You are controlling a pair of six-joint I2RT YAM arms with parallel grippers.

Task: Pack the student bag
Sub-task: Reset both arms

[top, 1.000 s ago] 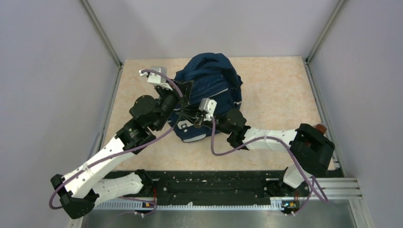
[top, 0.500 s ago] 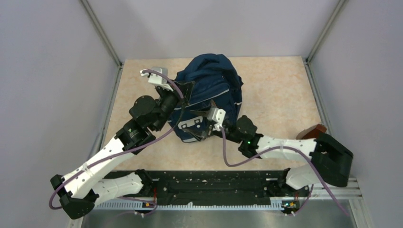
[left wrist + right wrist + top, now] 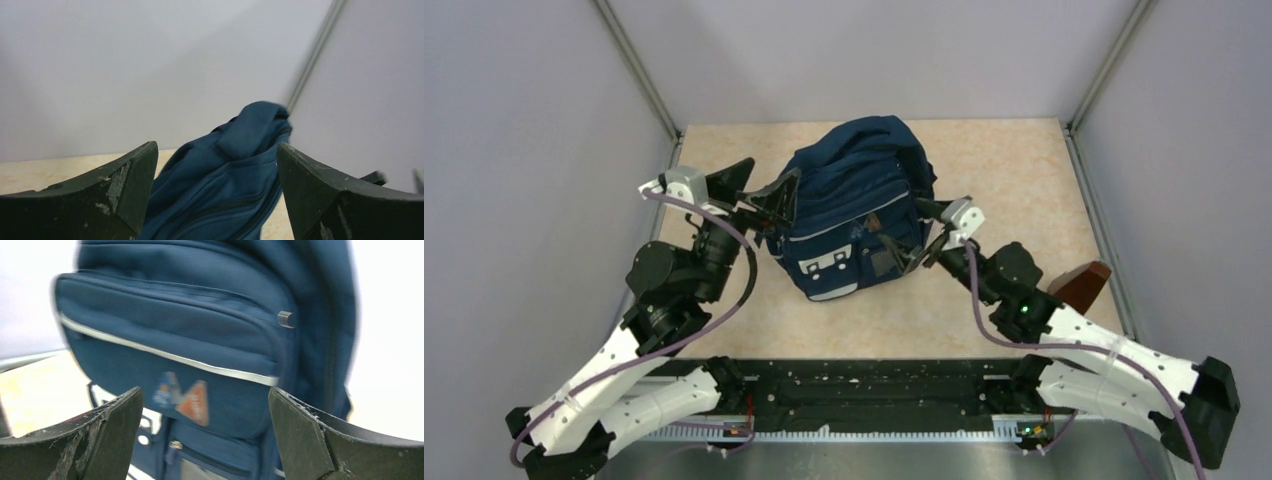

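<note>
Both arms now are just drawing back from the large navy-blue fabric backpack (image 3: 849, 200); left pincer (image 3: 764, 190) and right pincer (image 3: 914, 238) wide, empty. Probably release step; next: retreat clear.

Soft, even overhead light; one wrist view smeared.

From above, the student bag (image 3: 854, 190) and the beige table (image 3: 1014, 190) are sharp and evenly lit, with only a faint soft shadow along the bag's near edge and no glare. In the left wrist view the bag looks slightly soft, and the dark fingers (image 3: 100, 200) of the left gripper (image 3: 215, 150) sit dim in the bottom corners. The right wrist view is blurred: the bag's outlines smear, and the area right of it is washed out to white.
</note>
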